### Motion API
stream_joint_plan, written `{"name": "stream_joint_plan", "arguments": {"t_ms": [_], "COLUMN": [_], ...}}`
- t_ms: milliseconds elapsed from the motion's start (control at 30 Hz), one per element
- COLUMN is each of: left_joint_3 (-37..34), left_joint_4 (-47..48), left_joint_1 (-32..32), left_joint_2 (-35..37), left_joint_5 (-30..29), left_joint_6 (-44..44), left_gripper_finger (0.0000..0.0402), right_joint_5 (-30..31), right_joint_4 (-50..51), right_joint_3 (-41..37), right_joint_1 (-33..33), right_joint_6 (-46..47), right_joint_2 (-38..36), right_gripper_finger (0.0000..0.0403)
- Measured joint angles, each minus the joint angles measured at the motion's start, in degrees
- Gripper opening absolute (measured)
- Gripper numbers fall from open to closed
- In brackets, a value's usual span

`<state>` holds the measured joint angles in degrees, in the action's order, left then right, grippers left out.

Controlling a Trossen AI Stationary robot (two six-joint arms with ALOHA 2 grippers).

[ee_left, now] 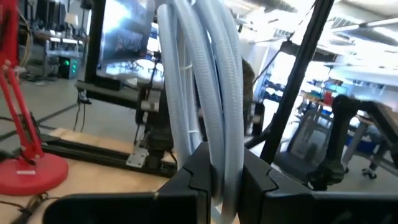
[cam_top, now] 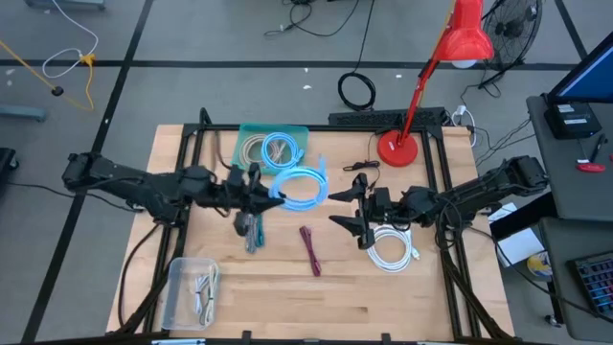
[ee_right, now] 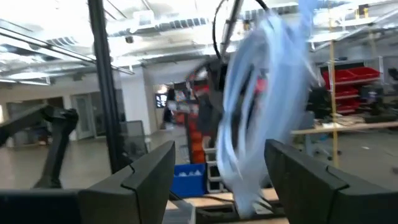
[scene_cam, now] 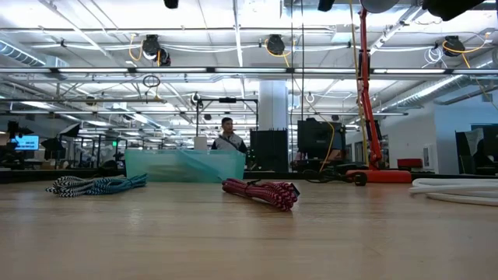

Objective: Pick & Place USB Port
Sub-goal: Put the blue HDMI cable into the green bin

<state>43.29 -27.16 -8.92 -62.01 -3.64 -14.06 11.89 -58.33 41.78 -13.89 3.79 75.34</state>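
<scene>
A light blue coiled cable (cam_top: 305,188) is held above the middle of the table by my left gripper (cam_top: 271,195), which is shut on it. In the left wrist view its strands (ee_left: 205,81) rise out from between my fingers. My right gripper (cam_top: 356,216) stands open just to the right of the coil. In the right wrist view the blurred coil (ee_right: 261,118) shows ahead of the gap between its fingers, and the high view shows a gap between them. The coil does not appear in the low view. My left gripper pinches several strands of the light blue cable (ee_left: 219,163) between its two fingers (ee_left: 186,186), at the coil's left side. The fingers come about level from the table's left. The coil is lifted clear of the table and stands out beyond the fingertips.
A teal bin (cam_top: 251,130) with coiled cables stands at the far middle, and a red desk lamp (cam_top: 397,149) to its right. On the wood lie a braided blue-black cable (cam_top: 251,232), a maroon cable (cam_top: 310,249) and a white coiled cable (cam_top: 393,247). A clear box (cam_top: 178,297) stands near left.
</scene>
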Motion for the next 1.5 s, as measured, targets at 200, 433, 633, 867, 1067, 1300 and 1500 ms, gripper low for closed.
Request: {"name": "stream_joint_plan", "arguments": {"t_ms": [200,433,633,867,1067,1300,1500], "left_joint_3": [0.18,0.13,0.11,0.44,0.44,0.44,0.44], "left_joint_4": [4.29,3.93,-1.11,-2.63,-2.71,-1.59,-1.09], "left_joint_1": [-2.19,-4.04,-3.33,-1.59,-1.59,-1.61,-2.55], "left_joint_2": [3.86,1.08,-3.81,-5.16,-5.16,-5.16,-4.70], "left_joint_5": [-2.60,-4.35,-4.03,-2.34,-0.55,-0.42,-0.87], "left_joint_6": [0.49,0.92,0.90,0.42,-0.22,-0.90,-1.70], "left_gripper_finger": [0.0032,0.0032,0.0032,0.0032,0.0032,0.0037,0.0109], "right_joint_5": [0.03,0.08,0.04,0.10,0.25,0.25,-0.08], "right_joint_4": [-0.01,0.20,0.35,0.73,0.72,1.03,1.93], "right_joint_3": [0.00,0.00,0.00,0.00,0.00,0.00,0.00], "right_joint_1": [0.39,1.25,1.20,1.20,1.20,1.20,1.18], "right_joint_6": [0.02,0.94,1.07,1.16,1.55,1.70,1.67], "right_joint_2": [0.03,0.03,0.03,0.03,0.01,0.00,-0.01], "right_gripper_finger": [0.0243,0.0244,0.0243,0.0243,0.0198,0.0069,0.0046]}}
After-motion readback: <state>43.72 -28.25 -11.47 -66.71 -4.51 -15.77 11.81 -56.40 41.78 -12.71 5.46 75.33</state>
